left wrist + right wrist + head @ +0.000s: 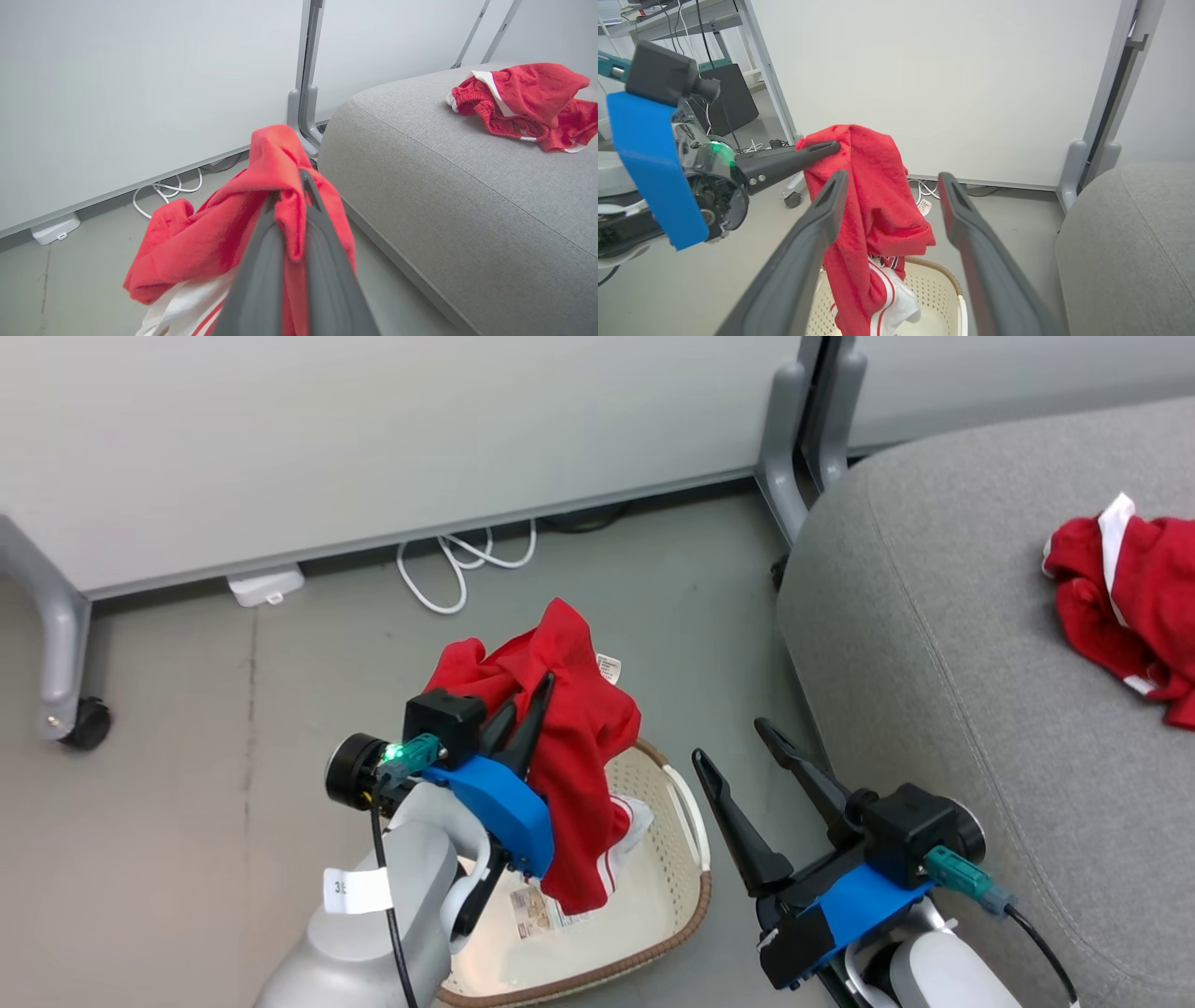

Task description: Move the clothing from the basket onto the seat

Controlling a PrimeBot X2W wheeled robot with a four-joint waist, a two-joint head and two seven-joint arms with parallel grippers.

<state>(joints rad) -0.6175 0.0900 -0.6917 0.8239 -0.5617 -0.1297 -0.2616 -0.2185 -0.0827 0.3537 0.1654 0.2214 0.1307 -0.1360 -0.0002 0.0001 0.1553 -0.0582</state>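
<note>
One red garment [583, 747] hangs in the air right above the basket [653, 905], pinched near its top fold between the closed fingers of the left hand [530, 695]. Its lower end, with white stripes and trim, dangles over the inside of the basket; whether it touches the bottom cannot be told. The basket stands on the grey floor [187, 709], near the left side of the seat [934, 663]. The other red garment [1134, 597] lies crumpled on top of the seat, well apart from the basket. The right hand [733, 744] hovers between the basket and the seat with its two fingers spread wide, holding nothing. Behind, a white cable [457, 569] loops on the floor at the foot of a pale wall panel [373, 448].
</note>
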